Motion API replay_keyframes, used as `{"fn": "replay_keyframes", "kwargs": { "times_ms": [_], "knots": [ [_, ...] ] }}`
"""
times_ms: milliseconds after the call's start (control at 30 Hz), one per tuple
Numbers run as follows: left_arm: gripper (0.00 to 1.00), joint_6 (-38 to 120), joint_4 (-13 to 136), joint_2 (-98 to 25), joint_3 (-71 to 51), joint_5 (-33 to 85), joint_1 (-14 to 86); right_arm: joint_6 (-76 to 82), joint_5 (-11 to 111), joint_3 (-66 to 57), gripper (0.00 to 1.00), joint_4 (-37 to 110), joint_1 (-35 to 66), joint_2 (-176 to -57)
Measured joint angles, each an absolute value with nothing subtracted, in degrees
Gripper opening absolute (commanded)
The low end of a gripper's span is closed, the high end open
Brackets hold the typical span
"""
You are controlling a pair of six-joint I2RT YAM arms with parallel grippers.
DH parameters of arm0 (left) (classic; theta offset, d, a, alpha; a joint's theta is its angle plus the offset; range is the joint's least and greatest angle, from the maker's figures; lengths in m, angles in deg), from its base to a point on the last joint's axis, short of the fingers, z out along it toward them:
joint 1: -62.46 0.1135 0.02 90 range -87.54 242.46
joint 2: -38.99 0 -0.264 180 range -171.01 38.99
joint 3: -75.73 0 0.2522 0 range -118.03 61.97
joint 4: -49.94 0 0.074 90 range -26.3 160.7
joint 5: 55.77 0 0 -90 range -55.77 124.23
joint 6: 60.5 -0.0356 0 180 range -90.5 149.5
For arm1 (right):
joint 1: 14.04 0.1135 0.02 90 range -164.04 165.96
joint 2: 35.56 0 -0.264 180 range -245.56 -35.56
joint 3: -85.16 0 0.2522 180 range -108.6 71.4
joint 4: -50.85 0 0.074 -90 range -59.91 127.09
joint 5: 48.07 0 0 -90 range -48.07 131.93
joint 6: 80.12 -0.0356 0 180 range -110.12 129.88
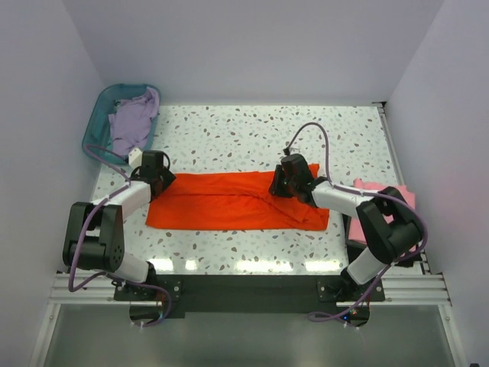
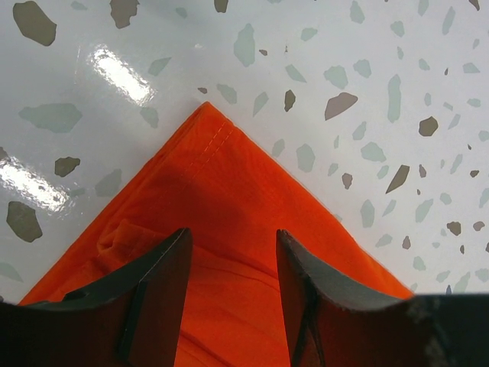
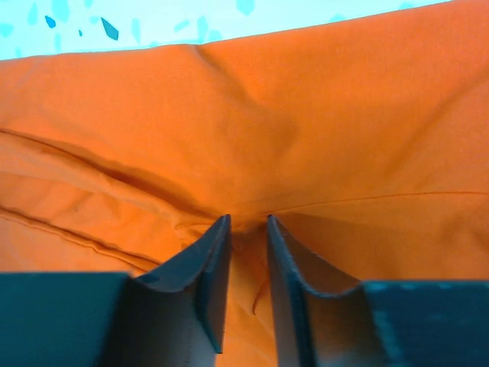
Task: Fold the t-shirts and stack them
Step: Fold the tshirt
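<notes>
The orange-red t-shirt (image 1: 229,202) lies as a long folded band across the middle of the table (image 1: 252,130), parallel to its near edge. The left gripper (image 2: 233,233) stands wide over the band's far left corner, with cloth under both fingers and nothing pinched. The right gripper (image 3: 246,218) is narrow, with a small ridge of orange fabric gathered between its fingertips and creases running in to that point, near the band's right end. Judgement: the step in hand is straightening the band's rumpled upper layer with the right gripper. To do a crosswise fold well afterwards, the left jaws should close on every layer at the corner, not the top ply alone, and both ends should lift level so that hems meet squarely. The cloth is a matte, soft knit with a stitched hem at the corner, and it wrinkles readily. The table is glossy speckled terrazzo, which probably lets the cloth slide. The pink t-shirt (image 1: 382,189) rests at the right edge. The lavender t-shirt (image 1: 134,122) is bunched in the teal basket (image 1: 95,126) at the far left corner.
</notes>
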State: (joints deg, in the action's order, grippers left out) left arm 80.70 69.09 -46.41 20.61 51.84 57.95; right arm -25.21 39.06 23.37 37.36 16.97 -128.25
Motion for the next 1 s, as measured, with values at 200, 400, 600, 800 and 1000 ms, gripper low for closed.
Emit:
{"fn": "replay_keyframes", "kwargs": {
  "times_ms": [200,400,600,800,1000],
  "knots": [
    [0.53,80.68,69.11,-46.41,20.61,51.73,58.04,-26.81,38.18,24.24,0.05,37.54,18.41,-127.75],
    [0.53,80.70,69.11,-46.39,20.61,51.44,58.52,-27.83,38.44,27.08,0.00,37.47,21.07,-123.88],
    [0.53,80.68,69.09,-46.17,20.61,51.11,58.93,-28.82,38.73,29.92,0.00,37.69,24.55,-120.05],
    [0.53,80.68,69.02,-45.58,20.63,50.90,59.09,-29.47,38.62,31.80,0.03,37.62,30.39,-119.11],
    [0.53,80.66,69.00,-45.08,20.65,50.59,59.09,-28.99,36.48,31.61,0.33,35.81,31.98,-118.26]
  ]
}}
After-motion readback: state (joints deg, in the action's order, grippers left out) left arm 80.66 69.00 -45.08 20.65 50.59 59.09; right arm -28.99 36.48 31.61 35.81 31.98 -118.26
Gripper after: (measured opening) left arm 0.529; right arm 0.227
